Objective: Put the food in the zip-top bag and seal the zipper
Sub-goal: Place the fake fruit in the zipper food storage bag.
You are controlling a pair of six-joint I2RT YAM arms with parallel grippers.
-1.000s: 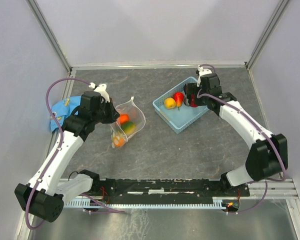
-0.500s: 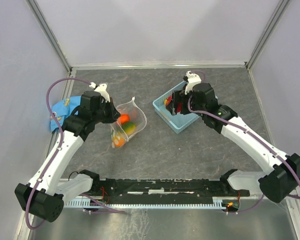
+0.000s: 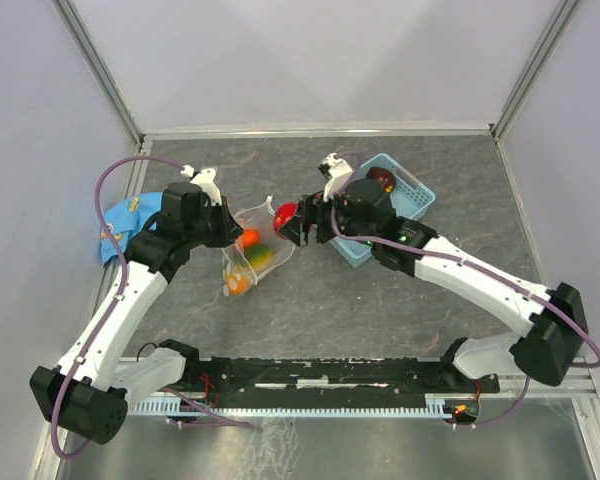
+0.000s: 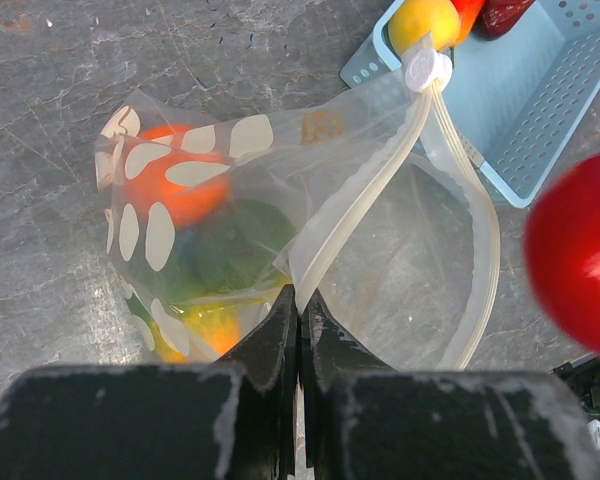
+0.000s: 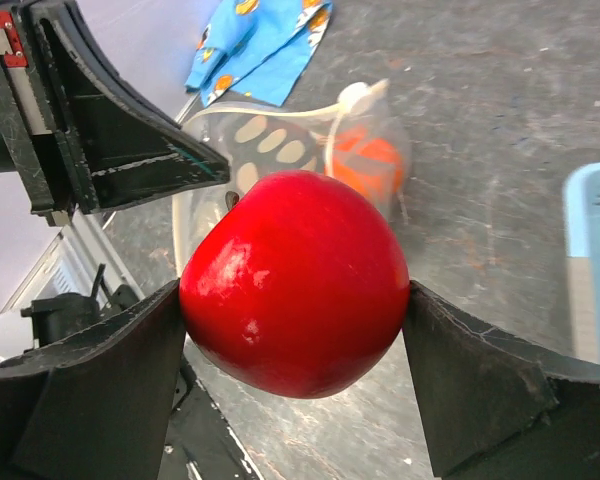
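Top external: dark mottled table (image 3: 320,300) under the zip-top bag (image 3: 268,238), pale walls (image 3: 310,60) around

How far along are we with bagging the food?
Done: at least three pieces sit in the bag, which the left gripper holds by its rim. In hand: the right gripper carries a red fruit near the bag's mouth. Left: at least three more in the basket, then the zipper, now open.

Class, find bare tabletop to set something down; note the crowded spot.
Free: the near middle of the grey mottled table, between the arms; the far strip behind the clear plastic zip-top bag; right of the blue perforated basket. Crowded: the bag's mouth, where the right gripper holds a red toy fruit.
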